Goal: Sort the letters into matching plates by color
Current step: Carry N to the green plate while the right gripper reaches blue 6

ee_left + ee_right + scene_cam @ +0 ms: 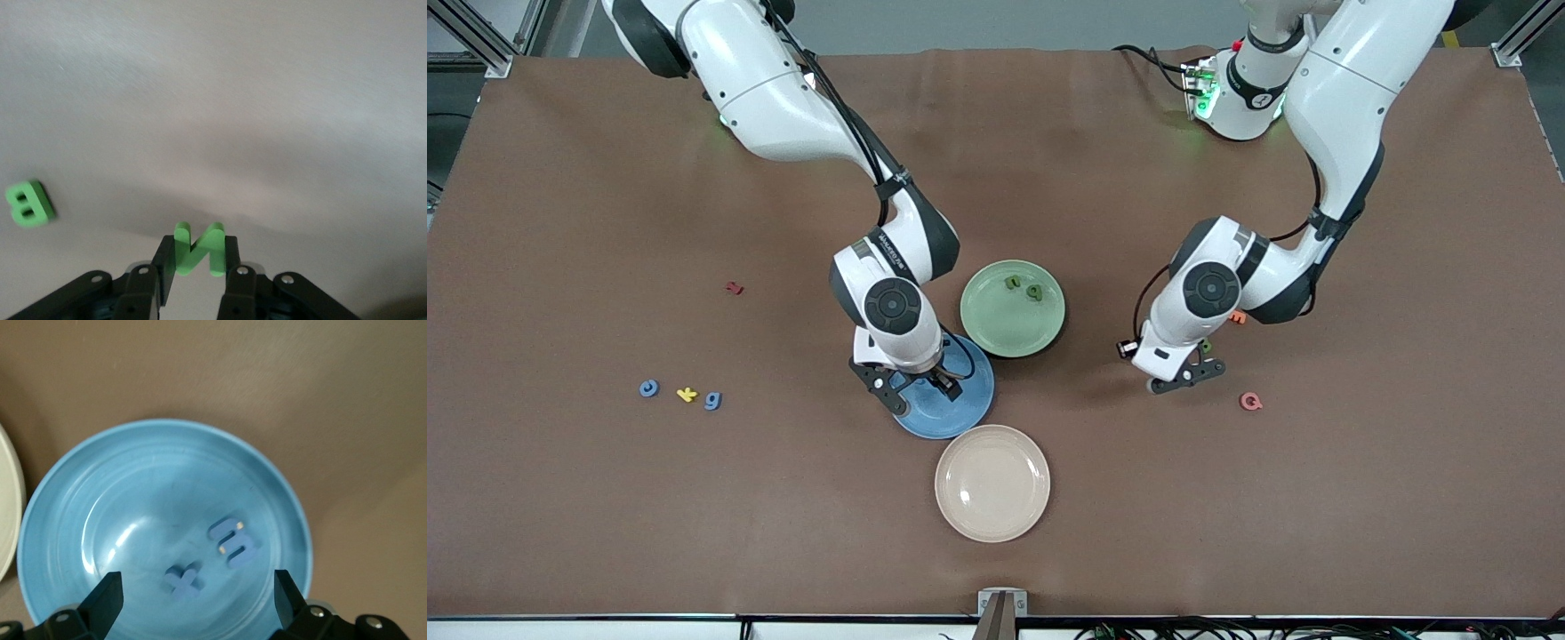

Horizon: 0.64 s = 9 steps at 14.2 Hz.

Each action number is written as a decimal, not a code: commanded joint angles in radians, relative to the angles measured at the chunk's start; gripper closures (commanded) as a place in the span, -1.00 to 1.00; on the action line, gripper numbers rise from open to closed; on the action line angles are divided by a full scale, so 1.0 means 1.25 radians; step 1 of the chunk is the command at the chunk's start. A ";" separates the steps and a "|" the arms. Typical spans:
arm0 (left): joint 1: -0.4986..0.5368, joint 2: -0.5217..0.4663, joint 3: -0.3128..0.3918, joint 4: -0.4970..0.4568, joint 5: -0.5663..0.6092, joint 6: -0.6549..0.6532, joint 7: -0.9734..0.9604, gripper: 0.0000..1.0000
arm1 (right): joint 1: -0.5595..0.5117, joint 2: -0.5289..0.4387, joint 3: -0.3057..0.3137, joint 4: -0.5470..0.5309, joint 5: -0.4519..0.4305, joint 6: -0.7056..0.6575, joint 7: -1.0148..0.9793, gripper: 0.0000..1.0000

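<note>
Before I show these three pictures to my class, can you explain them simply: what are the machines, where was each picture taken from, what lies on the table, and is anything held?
Two white robot arms work at a brown table. The wide picture looks down from a high camera facing them. The other two come from cameras on the arms' wrists.

The left gripper is over the table near an orange letter and a pink letter; it is shut on a green N, with a green B on the table nearby. The right gripper is over the blue plate with its fingers open and holds nothing; a blue x and a blue E lie in that plate.

The green plate holds two green letters. The cream plate has none. Two blue letters, a yellow one and a dark red one lie toward the right arm's end.
</note>
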 commanded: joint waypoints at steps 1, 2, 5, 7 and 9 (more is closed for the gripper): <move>-0.018 -0.008 -0.039 0.031 0.011 -0.052 -0.067 0.63 | -0.047 -0.057 0.009 -0.037 0.000 -0.049 -0.062 -1.00; -0.038 -0.007 -0.045 0.033 0.011 -0.053 -0.092 0.63 | -0.056 -0.080 0.008 -0.065 0.000 -0.053 -0.106 -1.00; -0.123 0.018 -0.044 0.064 0.006 -0.052 -0.174 0.63 | -0.134 -0.179 0.007 -0.217 -0.002 -0.008 -0.284 -1.00; -0.176 0.050 -0.044 0.108 0.007 -0.053 -0.232 0.63 | -0.191 -0.212 0.005 -0.269 -0.005 0.001 -0.407 -1.00; -0.218 0.079 -0.041 0.154 0.005 -0.053 -0.253 0.63 | -0.236 -0.232 0.005 -0.302 -0.012 0.016 -0.507 -1.00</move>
